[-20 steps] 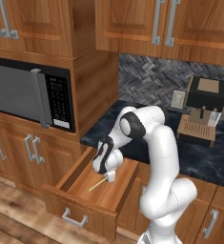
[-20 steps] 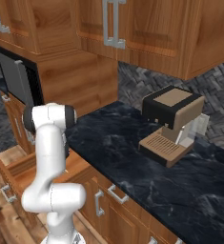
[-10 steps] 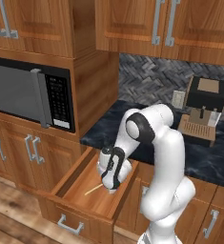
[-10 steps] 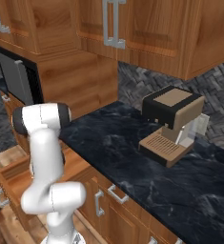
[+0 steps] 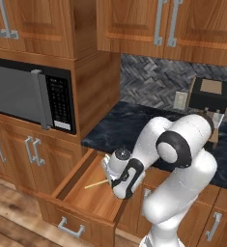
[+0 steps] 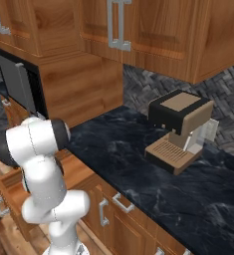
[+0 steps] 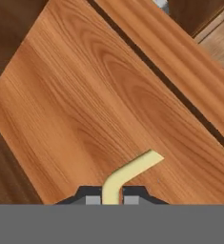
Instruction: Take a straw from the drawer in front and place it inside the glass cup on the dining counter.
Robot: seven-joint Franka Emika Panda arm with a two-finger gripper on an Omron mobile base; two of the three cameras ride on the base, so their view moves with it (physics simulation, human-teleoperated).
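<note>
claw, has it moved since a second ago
Yes. In the left base view the claw has tipped sideways and shifted toward the drawer's right side, and is shut on the straw.

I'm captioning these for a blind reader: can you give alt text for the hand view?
The pincer is shut on a pale straw, whose bent end angles up and to the right from between the two dark fingertips. Behind it lies the plain wood bottom of the open drawer, with darker wooden edges at the corners.

Kitchen: microwave (image 5: 30, 94); coffee machine (image 6: 180, 129)
</note>
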